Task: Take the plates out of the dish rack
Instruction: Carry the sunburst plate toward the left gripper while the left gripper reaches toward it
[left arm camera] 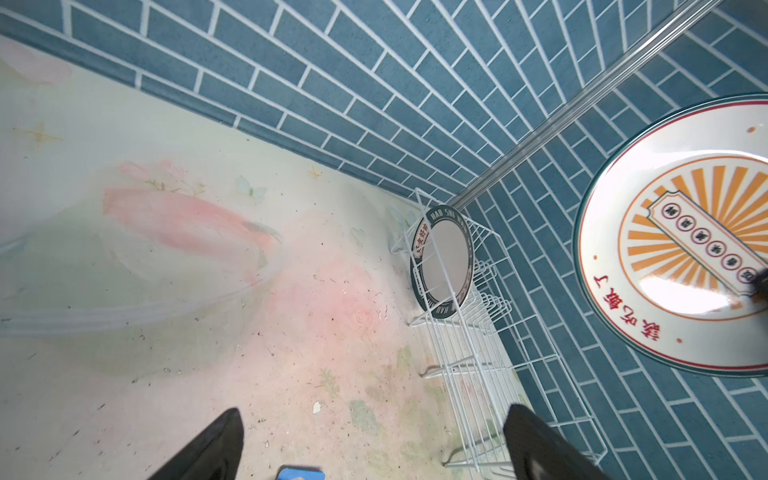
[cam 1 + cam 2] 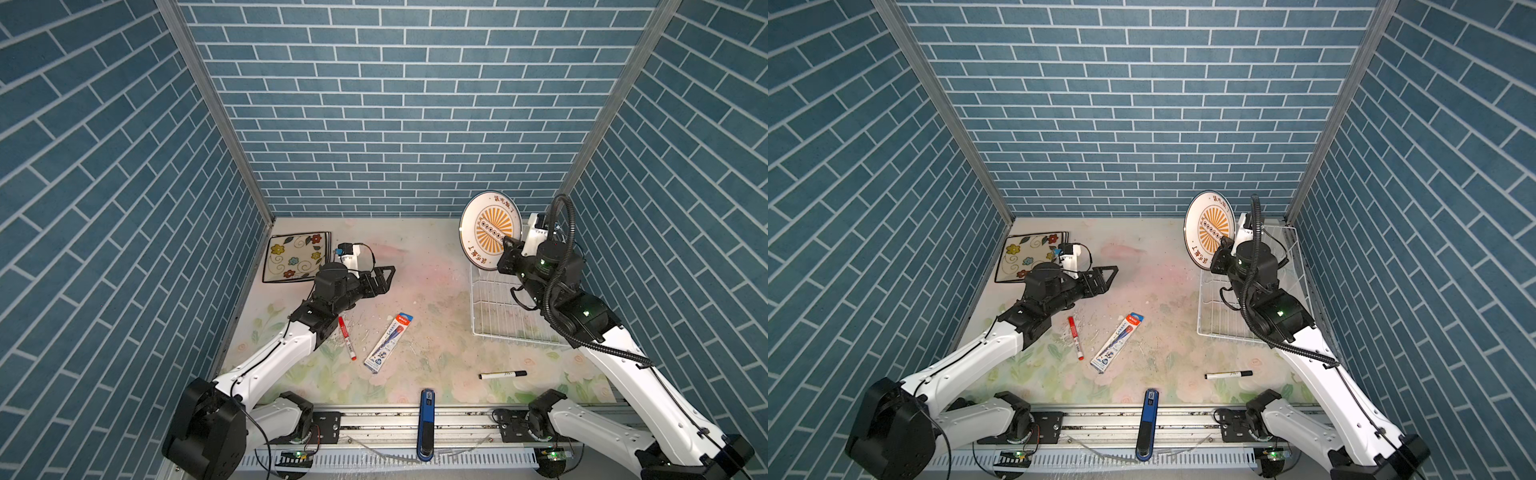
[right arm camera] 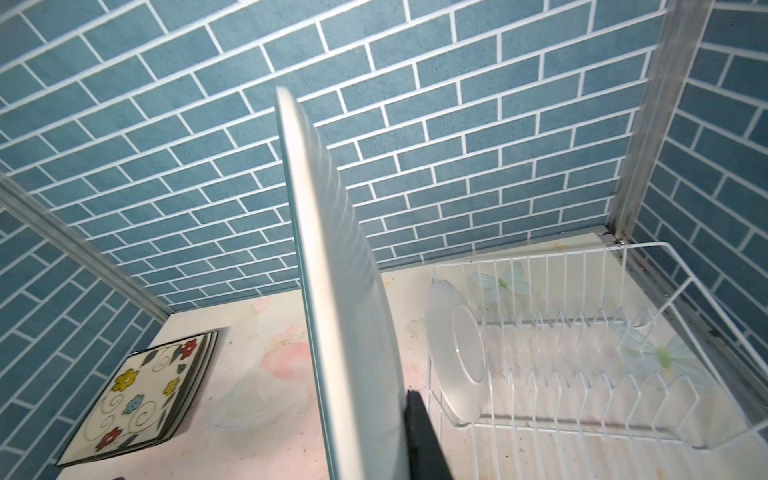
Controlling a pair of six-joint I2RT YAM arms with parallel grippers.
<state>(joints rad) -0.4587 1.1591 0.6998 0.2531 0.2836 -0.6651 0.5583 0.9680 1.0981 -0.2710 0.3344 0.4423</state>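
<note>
Presently: right jaws clamped on rim of round sunburst plate [image 2: 486,226], upright above dish rack [image 2: 494,307]; dark-rimmed round plate [image 1: 442,262] standing in rack; square flowered plates [image 2: 296,257] stacked far left on surface [image 2: 415,291]; left jaws wide, empty.

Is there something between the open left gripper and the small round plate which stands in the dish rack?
Nothing loose lies between them. Only the dish rack's own wire side crosses in front of the small round plate, so the left gripper would likely have to come from above.
</note>
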